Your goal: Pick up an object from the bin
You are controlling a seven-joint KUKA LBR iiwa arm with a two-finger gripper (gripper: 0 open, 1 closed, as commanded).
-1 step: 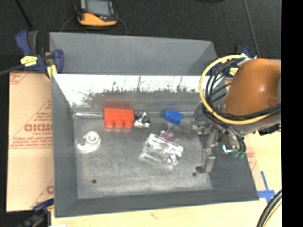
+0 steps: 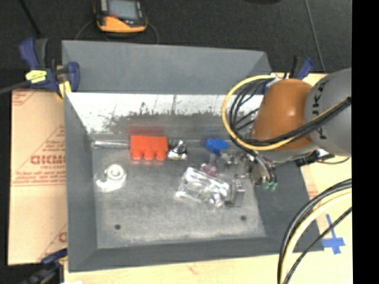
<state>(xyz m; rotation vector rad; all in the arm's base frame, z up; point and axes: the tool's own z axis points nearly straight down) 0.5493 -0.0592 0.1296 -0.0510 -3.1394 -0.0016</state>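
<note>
the gripper [image 2: 238,185] is seen low in the bin [image 2: 177,241], at about 3 o'clock on the floor. it is hung below the orange cover [image 2: 284,114] and the looped cables [image 2: 237,108] of the wrist. whether it is wide or narrow cannot be told, since its tip is mixed with dark clutter.

a clear, crumpled packet [image 2: 201,188] is lain just at the gripper's 9 o'clock, close to the middle of the floor. its right end is reached by the gripper's tip, though contact cannot be confirmed. a small purple piece [image 2: 208,169] is set against the packet's upper edge, at the gripper's 10 o'clock. a blue piece [image 2: 216,145] is found near the back wall, at the gripper's 11 o'clock and apart from it.

further off, an orange block [image 2: 148,147] is placed at 11 o'clock on the floor, with a small shiny metal piece [image 2: 177,149] just beside it at its 3 o'clock. a white round cap [image 2: 113,175] is left alone at 9 o'clock on the floor, well apart from the gripper.
</note>
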